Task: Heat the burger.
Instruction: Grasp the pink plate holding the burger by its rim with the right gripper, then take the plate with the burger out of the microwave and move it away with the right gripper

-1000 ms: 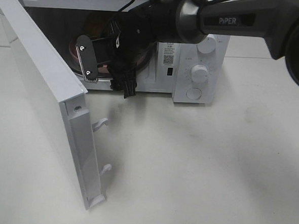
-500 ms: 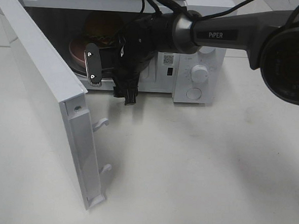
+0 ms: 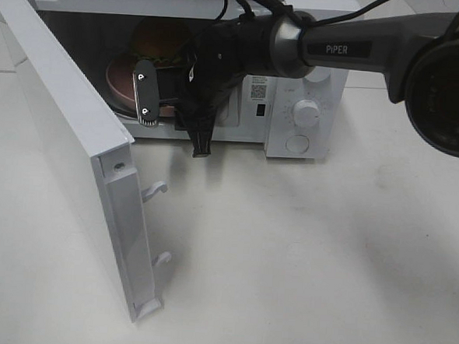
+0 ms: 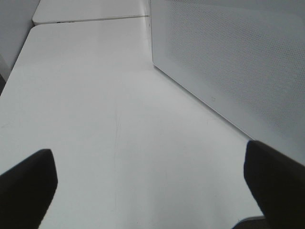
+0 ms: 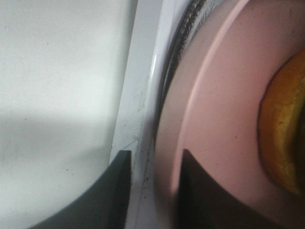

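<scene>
The right gripper [image 5: 151,164], dark-fingered and narrowed to a slim gap, sits at the front lip of the microwave cavity; in the right wrist view one finger lies over the near rim of the round pink plate [image 5: 224,119] and the other over the white sill beside it. Whether the plate's edge is pinched or only overlapped I cannot tell. The burger [image 3: 161,39], a round one with a glossy golden-brown bun, rests on that plate inside the white box-shaped microwave oven [image 3: 294,137], towards the back of the cavity.

Risks, as I judge them: if the fingers do grip the rim, drawing the arm out would drag the plate forward over the sill and could tip the burger off. If the plate sits too near the front, the door may strike it when swung to. The arm's wrist fills the opening, so a careless exit could knock the cavity frame.

The left gripper [image 4: 147,191] hangs with its fingers spread wide over the bare white table [image 4: 95,95], beside the microwave's perforated side, holding nothing.

Count: one burger, one plate, one microwave with one hinged white door [image 3: 68,131] standing open, two round white knobs [image 3: 306,112] and one round button below them.
</scene>
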Available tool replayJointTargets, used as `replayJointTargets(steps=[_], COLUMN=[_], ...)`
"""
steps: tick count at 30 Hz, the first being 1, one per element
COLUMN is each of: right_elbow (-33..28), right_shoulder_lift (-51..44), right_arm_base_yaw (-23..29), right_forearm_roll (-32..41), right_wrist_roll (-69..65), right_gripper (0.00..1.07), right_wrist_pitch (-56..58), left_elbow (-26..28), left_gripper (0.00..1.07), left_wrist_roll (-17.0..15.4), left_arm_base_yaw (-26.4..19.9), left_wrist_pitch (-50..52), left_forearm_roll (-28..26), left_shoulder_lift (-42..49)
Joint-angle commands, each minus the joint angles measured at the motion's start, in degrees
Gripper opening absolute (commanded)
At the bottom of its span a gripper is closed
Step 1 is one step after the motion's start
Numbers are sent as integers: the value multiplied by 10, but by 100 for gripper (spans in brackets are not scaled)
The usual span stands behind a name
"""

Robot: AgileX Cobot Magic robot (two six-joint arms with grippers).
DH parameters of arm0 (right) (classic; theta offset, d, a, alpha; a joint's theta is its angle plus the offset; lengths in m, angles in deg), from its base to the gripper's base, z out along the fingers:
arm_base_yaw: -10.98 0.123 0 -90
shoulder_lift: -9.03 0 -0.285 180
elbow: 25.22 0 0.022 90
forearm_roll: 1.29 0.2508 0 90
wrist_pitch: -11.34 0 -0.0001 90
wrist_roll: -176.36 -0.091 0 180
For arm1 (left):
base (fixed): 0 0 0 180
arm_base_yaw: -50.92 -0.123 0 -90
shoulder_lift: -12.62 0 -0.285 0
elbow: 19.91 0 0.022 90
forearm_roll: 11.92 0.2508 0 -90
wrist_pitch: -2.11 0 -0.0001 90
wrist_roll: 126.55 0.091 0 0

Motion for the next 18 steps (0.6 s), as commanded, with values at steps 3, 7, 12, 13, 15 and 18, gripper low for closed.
replayJointTargets(steps=[3,7,12,13,15,18], right_elbow=[3,3,2,2,-3,-23], right_shoulder_lift=[6,3,-9,-13,-19,-31], right_arm_base_yaw=[-2,-1,6,6,6,12], right_forearm_roll=[-2,-1,0,-1,-1,-2], right_wrist_roll=[3,3,4,4,5,17], right_gripper=[0,0,0,0,0,0], right_wrist_pitch=[-11,-6,8,12,15,13], left_elbow=[-1,-1,-1,-1,-1,-1], left_gripper=[100,100,100,100,100,100], left_wrist_roll=[0,0,0,0,0,0], left_arm_base_yaw=[0,0,0,0,0,0], left_wrist_pitch=[9,9,9,9,9,9], left_forearm_roll=[-1,-1,-1,-1,-1,-1], left_shoulder_lift=[2,2,2,2,2,2])
